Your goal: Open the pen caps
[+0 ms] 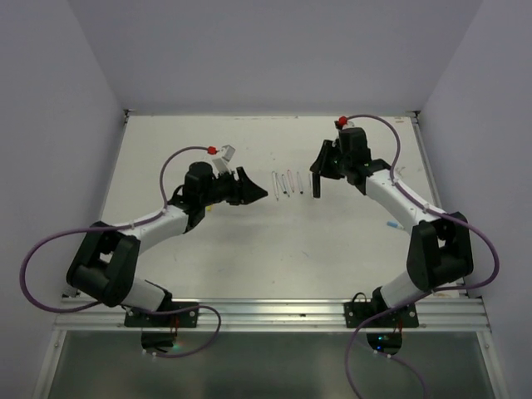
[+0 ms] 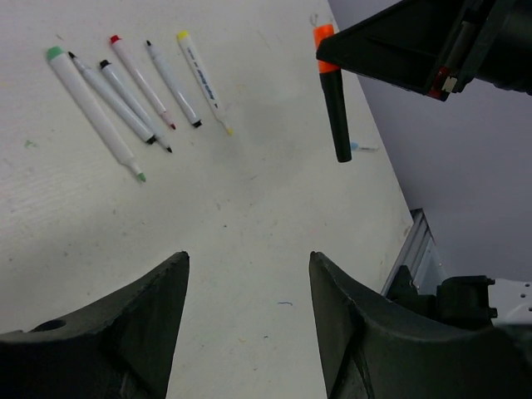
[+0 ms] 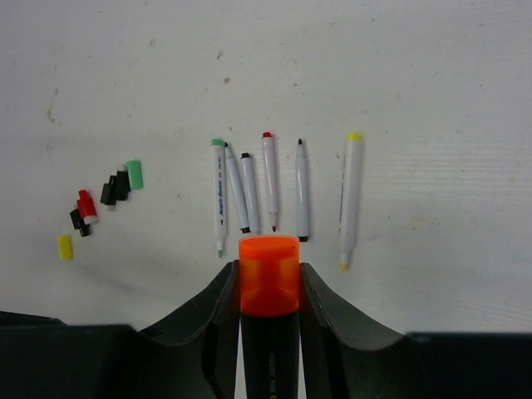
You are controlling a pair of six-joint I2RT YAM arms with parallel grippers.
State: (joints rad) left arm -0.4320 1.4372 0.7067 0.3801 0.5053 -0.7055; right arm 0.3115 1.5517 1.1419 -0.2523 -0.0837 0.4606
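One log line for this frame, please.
right end effector: gripping orange-capped pen | left end effector: open, empty | table: six uncapped pens, loose caps
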